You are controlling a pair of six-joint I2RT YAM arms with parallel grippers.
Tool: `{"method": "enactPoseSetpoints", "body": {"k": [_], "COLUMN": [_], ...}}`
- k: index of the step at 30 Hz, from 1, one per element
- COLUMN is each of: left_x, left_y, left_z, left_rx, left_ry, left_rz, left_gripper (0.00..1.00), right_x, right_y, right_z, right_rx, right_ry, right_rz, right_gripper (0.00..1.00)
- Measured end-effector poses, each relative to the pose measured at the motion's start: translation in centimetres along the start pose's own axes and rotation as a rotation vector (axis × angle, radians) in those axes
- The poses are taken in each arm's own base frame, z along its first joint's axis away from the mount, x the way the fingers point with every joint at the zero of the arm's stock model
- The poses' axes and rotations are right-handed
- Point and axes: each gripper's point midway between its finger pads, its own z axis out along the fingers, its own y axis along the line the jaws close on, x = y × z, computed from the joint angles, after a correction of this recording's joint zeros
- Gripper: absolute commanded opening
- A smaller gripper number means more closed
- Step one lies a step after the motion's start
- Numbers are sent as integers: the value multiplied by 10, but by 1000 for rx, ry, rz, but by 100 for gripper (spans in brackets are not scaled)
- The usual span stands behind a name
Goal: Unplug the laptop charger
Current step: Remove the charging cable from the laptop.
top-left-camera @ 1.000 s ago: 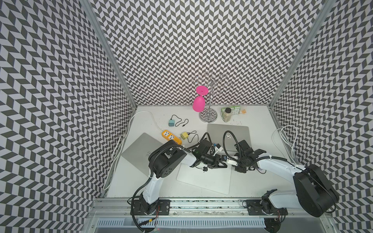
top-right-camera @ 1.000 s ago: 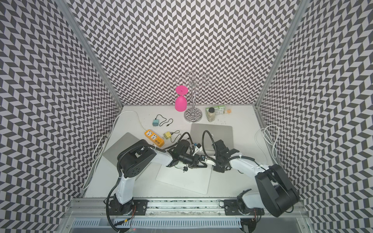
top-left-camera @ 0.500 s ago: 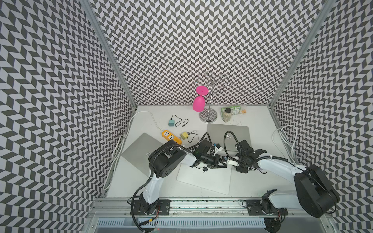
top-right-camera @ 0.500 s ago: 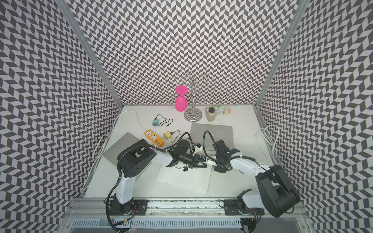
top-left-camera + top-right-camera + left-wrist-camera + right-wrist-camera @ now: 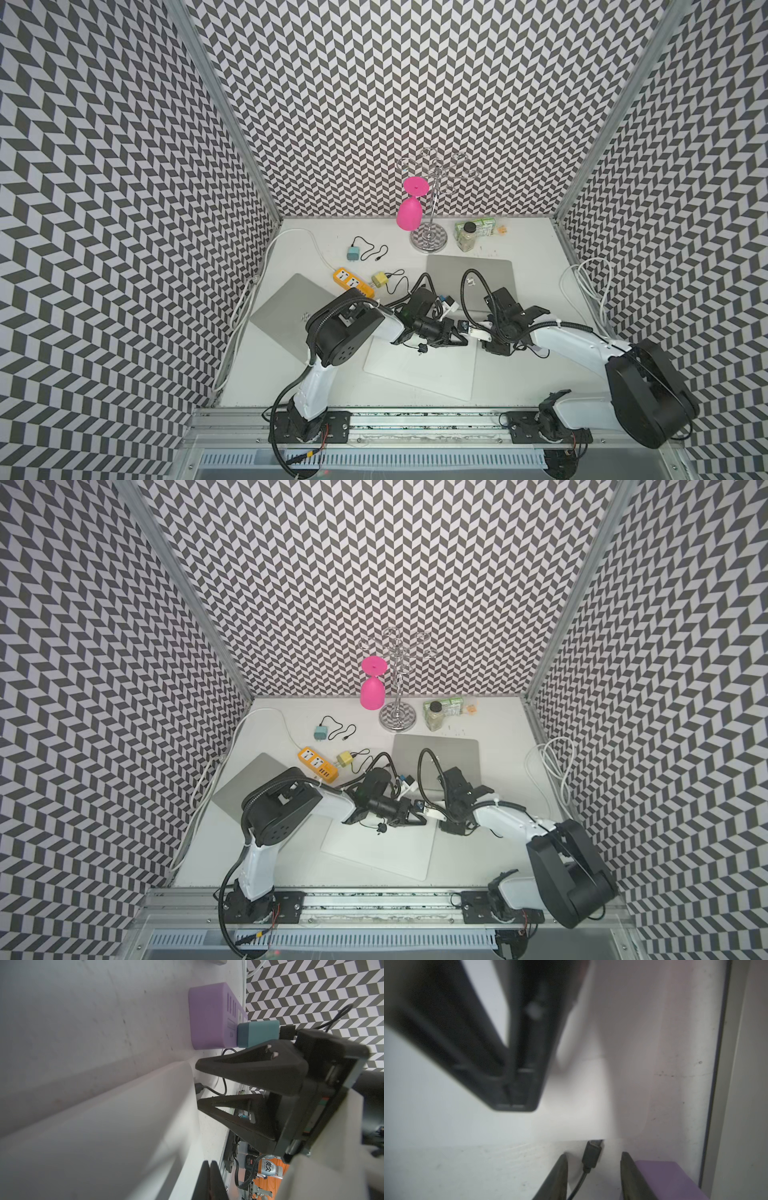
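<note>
The white laptop [image 5: 428,370] lies shut at the table's front middle. The charger's black plug [image 5: 591,1155] sits at that laptop's edge [image 5: 571,1126], its thin cable trailing back; whether it is seated in the port I cannot tell. My right gripper [image 5: 593,1167] is open, one finger on each side of the plug without touching it. In both top views it [image 5: 478,336] [image 5: 436,812] hides the plug. My left gripper [image 5: 209,1164] is shut, its tips down on the laptop's lid [image 5: 104,1136] close by, and holds nothing.
A purple block [image 5: 209,1016] with a teal adapter [image 5: 257,1032] plugged in lies just beyond the plug. Grey laptops [image 5: 286,320] [image 5: 469,270], an orange power strip [image 5: 353,282], small chargers [image 5: 379,279] [image 5: 352,252], a glass rack [image 5: 428,241], a bottle [image 5: 467,237] and coiled white cable [image 5: 586,286] ring the area.
My right gripper's jaws have come apart. Both arms have stayed almost where they were over the white laptop's far corner.
</note>
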Motion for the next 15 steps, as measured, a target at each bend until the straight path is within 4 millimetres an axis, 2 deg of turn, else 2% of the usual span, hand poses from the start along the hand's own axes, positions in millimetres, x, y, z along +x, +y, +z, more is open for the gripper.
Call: {"method": "enactPoseSetpoints", "body": {"k": [4,7,12,15], "left_x": [0,0,0,0], "left_y": [0,0,0,0], "left_z": [0,0,0,0], "left_rx": [0,0,0,-5], "left_ry": [0,0,0,2], "left_rz": [1,1,1,3], "left_gripper": [0,0,0,0], "right_x": [-2,-10,-41,-58], "right_y": [-4,-14,-52,-79], "right_z": [-6,-18,-58,-91], "right_rx": [18,44,147,248], "right_ry": [-5,-19,-93,-149], "right_rz": [4,8,36,116], "right_gripper": [52,54,55,56]}}
